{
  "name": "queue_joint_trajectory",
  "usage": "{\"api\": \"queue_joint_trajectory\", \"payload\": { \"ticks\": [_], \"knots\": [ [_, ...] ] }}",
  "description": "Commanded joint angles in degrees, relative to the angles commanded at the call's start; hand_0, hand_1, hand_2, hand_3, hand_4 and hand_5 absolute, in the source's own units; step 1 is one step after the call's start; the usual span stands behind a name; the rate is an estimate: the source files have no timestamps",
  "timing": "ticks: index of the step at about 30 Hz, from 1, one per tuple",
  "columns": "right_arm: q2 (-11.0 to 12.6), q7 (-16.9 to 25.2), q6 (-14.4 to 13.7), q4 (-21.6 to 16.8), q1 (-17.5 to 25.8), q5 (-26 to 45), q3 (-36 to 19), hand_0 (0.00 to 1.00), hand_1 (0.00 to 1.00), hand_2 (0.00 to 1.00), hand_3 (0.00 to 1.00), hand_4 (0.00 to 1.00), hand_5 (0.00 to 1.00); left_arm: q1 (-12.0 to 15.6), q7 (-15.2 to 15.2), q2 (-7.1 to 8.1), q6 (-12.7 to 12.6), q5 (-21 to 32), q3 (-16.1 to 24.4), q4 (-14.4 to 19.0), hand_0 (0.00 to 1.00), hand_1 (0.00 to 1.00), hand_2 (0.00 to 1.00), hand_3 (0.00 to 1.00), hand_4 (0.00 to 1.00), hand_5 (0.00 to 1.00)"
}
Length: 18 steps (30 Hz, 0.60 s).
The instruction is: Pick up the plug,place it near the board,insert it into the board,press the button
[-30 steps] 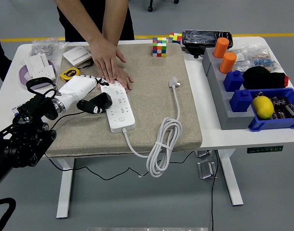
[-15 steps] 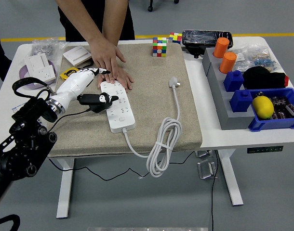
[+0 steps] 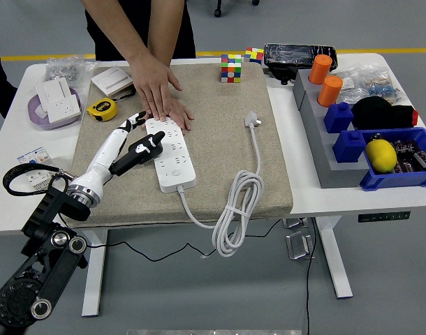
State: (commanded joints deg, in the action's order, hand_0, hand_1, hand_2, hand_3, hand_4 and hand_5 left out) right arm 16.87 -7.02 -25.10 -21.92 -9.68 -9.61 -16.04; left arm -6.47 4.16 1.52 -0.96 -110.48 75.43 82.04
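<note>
One robot hand, the left hand [image 3: 133, 143], reached in from the left over the tan mat [image 3: 220, 174] on the white worktop [image 3: 339, 199]. Its fingers [image 3: 149, 145] were spread out long and held nothing. Their tips lay at the left edge of the white board [image 3: 171, 155], which was one long power strip. The right hand was not to be seen.

There was one plug [image 3: 252, 120]. It lay on the mat, well to the right of the board, and nothing touched it. Its white cable [image 3: 235, 209] ran down from it into one coiled bunch at the near edge of the mat.

A person stood at the far side. Two person's hands [image 3: 160, 94] were pressed down, one over the other, on the far end of the board.

There were two colour cubes [image 3: 231, 68] at the far edge of the mat. One yellow tape measure [image 3: 101, 107] lay to the left.

On the right stood two orange cups [image 3: 325, 80] on a grey stand [image 3: 323, 150]. Two blue blocks [image 3: 342, 129] sat there too. One blue bin [image 3: 401, 178] held one yellow lemon [image 3: 380, 155]. One purple dish [image 3: 42, 117] on the left held a white socket plate [image 3: 58, 105].
</note>
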Motion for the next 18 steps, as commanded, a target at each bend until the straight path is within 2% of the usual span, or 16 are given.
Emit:
{"api": "queue_joint_trajectory", "payload": {
  "ticks": [7, 18],
  "knots": [
    [0.1, 0.0, 0.0, 0.0, 0.0, 0.0, 0.2, 0.838, 0.762, 0.748, 0.777, 0.998, 0.998, 1.3, -0.9, -0.1, 0.3, -3.8, -0.5, -2.6, 0.998, 0.998, 0.956, 0.944, 0.998, 0.998],
    [0.2, 0.0, 0.0, 0.0, 0.1, 0.1, 0.3, 0.838, 0.762, 0.747, 0.778, 0.998, 0.998, -0.7, -1.9, -0.04, 0.0, -5.8, 0.3, -6.0, 0.998, 0.996, 0.938, 0.932, 0.998, 0.998]
  ]
}}
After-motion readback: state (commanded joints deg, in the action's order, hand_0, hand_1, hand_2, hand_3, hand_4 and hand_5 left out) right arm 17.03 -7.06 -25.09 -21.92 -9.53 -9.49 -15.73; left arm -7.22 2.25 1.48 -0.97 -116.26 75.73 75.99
